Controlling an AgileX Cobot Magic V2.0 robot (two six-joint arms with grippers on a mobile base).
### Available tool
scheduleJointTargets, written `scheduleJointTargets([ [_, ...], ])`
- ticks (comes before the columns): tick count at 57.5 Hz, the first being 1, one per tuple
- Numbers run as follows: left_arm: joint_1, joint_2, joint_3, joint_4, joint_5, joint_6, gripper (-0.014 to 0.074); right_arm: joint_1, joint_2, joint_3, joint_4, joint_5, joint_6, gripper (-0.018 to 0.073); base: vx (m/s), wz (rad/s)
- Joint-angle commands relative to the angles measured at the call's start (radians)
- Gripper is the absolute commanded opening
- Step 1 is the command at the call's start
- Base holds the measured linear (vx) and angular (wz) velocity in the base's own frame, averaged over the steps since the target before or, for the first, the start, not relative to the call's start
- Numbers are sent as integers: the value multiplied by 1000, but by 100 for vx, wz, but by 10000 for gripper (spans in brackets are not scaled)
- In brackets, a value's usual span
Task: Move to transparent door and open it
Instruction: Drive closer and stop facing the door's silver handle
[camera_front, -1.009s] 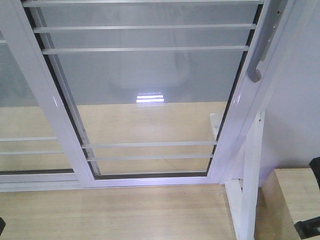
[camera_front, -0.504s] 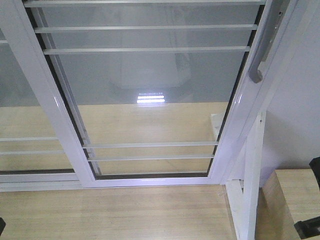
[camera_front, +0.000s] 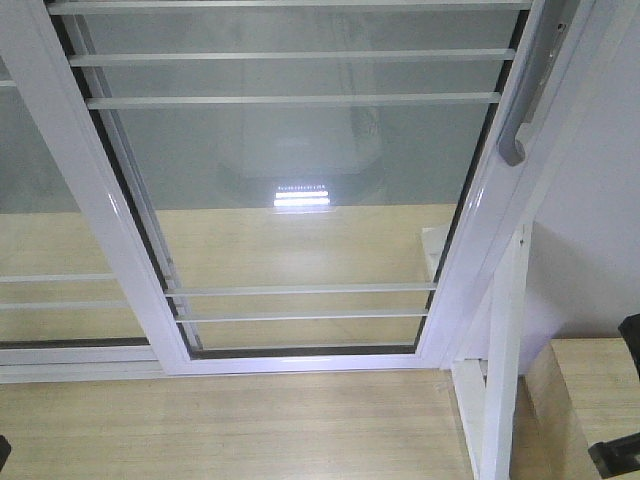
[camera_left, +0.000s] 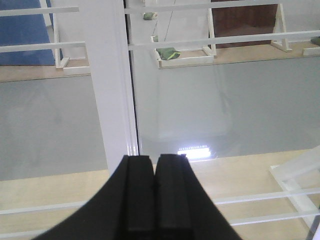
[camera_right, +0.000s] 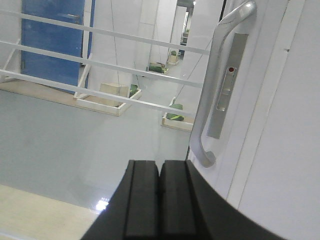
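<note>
The transparent door (camera_front: 300, 180) fills the front view: clear glass in a white frame with thin white bars across it. Its grey curved handle (camera_front: 515, 120) is on the right stile, which stands against the white jamb. My right gripper (camera_right: 160, 164) is shut and empty. It is just below and left of the handle (camera_right: 212, 100) and does not touch it. My left gripper (camera_left: 155, 159) is shut and empty, facing the white stile (camera_left: 107, 85) at the door's left side, where the two glass panels meet.
A second white-framed glass panel (camera_front: 40, 200) without a handle stands at the left. A white post (camera_front: 505, 340) and a pale wall (camera_front: 600, 200) are at the right, with a wooden top (camera_front: 590, 390) below. The floor (camera_front: 230, 425) is light wood.
Almost nothing. The front view has shifted very slightly, and the door has not slid.
</note>
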Motion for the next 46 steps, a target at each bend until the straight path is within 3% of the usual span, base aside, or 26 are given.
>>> scheduleJointTargets([
  [1,-4,-12,28,0,-89,5,4,-5,-14,14,-8,-83,-4,2,0,0],
  [11,-4,-12,28,1,-137,5,4,-5,-14,14,-8,-83,-4,2,0,0],
  [24,-4,-12,27,-5,-364,2,4,-5,-14,13,-5,-239,-5,2,0,0],
  [31,-4,-12,-6,-78,-439,-80,4,-5,-14,-16,-1,-313,-4,2,0,0],
  [40,-4,10,-153,-89,-382,-98,4,-5,27,-221,108,-118,-9,2,0,0],
  [46,-4,108,-280,-89,-340,-95,4,-5,136,-385,105,14,-27,2,0,0],
])
